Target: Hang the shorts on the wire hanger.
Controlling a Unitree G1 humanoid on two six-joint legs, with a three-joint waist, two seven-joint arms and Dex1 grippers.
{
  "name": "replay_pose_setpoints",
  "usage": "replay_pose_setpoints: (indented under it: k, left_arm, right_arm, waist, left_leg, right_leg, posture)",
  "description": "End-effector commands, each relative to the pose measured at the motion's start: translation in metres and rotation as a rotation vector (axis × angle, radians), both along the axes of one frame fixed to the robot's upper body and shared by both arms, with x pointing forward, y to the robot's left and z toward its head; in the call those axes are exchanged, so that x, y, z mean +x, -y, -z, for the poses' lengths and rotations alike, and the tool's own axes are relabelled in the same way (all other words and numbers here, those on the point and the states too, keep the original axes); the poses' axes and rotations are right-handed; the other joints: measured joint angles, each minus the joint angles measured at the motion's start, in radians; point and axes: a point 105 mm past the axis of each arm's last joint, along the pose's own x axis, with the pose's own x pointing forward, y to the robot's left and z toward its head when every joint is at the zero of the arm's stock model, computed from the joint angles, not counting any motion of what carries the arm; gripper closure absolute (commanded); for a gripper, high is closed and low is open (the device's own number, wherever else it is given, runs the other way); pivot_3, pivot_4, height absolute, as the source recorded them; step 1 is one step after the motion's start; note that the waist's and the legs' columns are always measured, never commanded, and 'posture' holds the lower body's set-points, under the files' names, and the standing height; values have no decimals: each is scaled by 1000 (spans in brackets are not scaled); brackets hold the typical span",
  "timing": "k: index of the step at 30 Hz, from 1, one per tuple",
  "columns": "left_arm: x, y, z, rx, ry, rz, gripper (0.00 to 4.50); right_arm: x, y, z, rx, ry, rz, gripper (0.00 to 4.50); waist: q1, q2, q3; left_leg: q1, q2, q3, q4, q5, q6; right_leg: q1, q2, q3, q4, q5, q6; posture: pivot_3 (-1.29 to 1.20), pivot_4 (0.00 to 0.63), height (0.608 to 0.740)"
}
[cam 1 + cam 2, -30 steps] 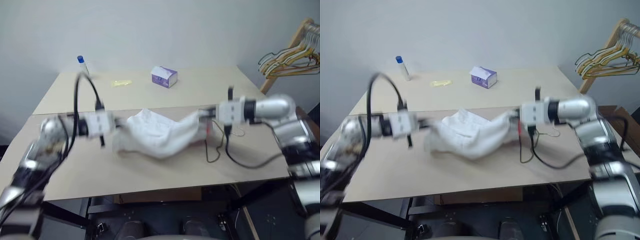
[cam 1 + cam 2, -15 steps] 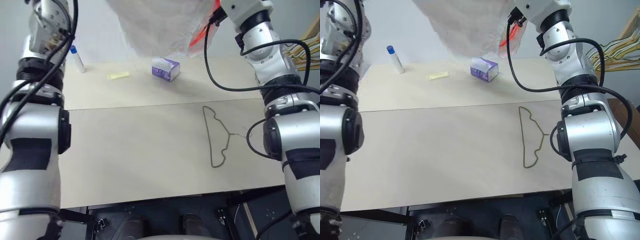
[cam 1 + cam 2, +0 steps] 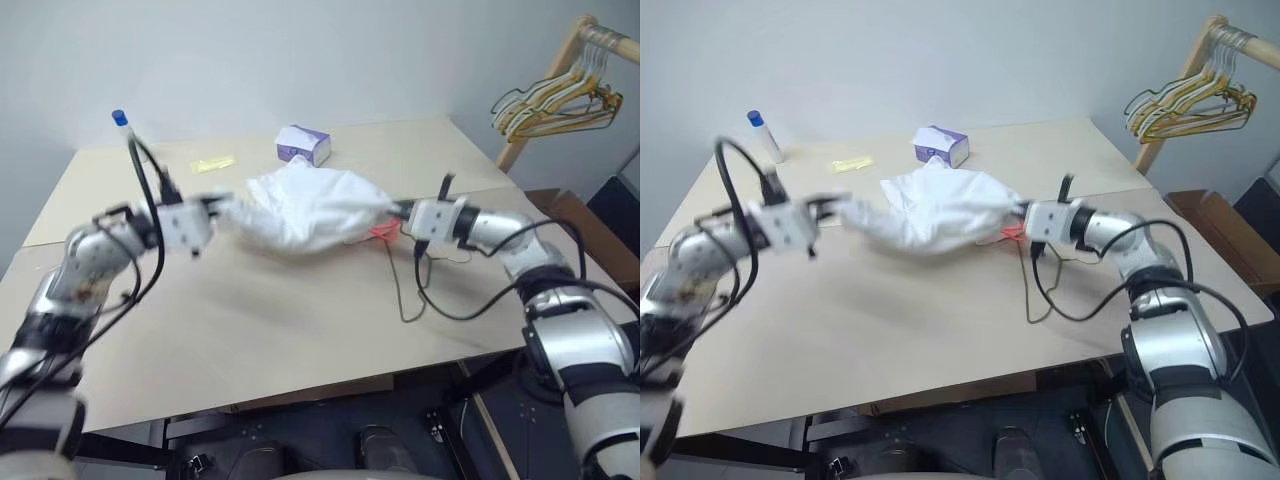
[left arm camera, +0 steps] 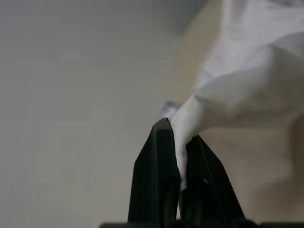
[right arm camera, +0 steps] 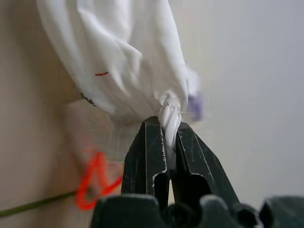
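The shorts (image 3: 310, 205) hang between both tools over the table (image 3: 250, 320); a box (image 3: 302, 146) sits behind.

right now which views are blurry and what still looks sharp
Left eye view: the left claw and its arm are motion-smeared, while the purple box and the hanger bunch read clearly. Left wrist view: soft beyond the black fingers, the shorts hazy. Right wrist view: the black fingers are crisp, the table behind out of focus.

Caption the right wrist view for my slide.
Right claw shut on a bunched corner of the white shorts.
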Motion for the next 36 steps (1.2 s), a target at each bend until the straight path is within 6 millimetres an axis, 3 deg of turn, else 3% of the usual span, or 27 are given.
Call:
replay_pose_setpoints:
  k: [1, 8, 12, 17, 21, 29, 34, 36]
  left_arm:
    - [-26, 1, -7, 45, -76, 61, 4478]
    - [-75, -16, 29, 223, -390, 117, 4478]
    - [-97, -19, 42, 297, -508, 156, 4478]
    - [-105, -15, 52, 288, -536, 167, 4478]
    - [-103, -4, 53, 253, -529, 173, 4478]
    - [-96, 7, 44, 222, -504, 161, 4500]
    - [-91, 9, 41, 223, -494, 161, 4500]
    - [-88, 10, 39, 221, -481, 161, 4500]
  right_arm:
    - [-11, -16, -12, -15, 76, -124, 4500]
    - [-35, -24, -1, -34, 121, -227, 4500]
    - [-60, -26, 17, -100, 112, -318, 4500]
    - [-81, -21, 33, -159, 72, -345, 4500]
    - [-85, -19, 35, -146, 46, -302, 4500]
    - [-59, -23, 12, -27, 66, -89, 1838]
    - [-40, -17, 19, -78, 11, 29, 46]
    - [-36, -13, 21, -73, -27, 85, 18]
  waist:
    - [4, 0, 0]
    - [30, 0, 0]
    - [43, 0, 0]
    - [52, -1, 1]
    - [51, -1, 1]
    - [47, -3, 2]
    - [48, -4, 3]
    - [49, -4, 4]
  left_leg:
    - [0, 0, 0, 0, -3, 5]
    - [14, 0, 2, 1, -2, 7]
    - [13, 0, 4, 1, -2, 7]
    - [14, 0, 8, 1, -3, 8]
    - [16, 0, 9, 1, -3, 8]
    - [15, 1, 11, 1, -3, 8]
    - [15, 1, 11, 1, -4, 9]
    - [15, 1, 11, 1, -4, 9]
  right_leg:
    - [-1, -1, 0, 1, 1, -1]
    - [7, -1, 4, 6, -1, -4]
    - [4, -1, 6, 8, -2, -5]
    - [4, -1, 9, 8, -3, -4]
    - [4, 0, 11, 8, -3, -4]
    - [3, 2, 13, 8, -3, -4]
    - [2, 2, 13, 8, -3, -4]
    - [2, 2, 13, 8, -3, -4]
  posture:
    - [92, 0, 740]
    - [75, 4, 740]
    - [60, 12, 740]
    - [43, 23, 740]
    - [32, 29, 740]
    - [22, 34, 740]
    - [14, 33, 740]
    - [19, 32, 740]
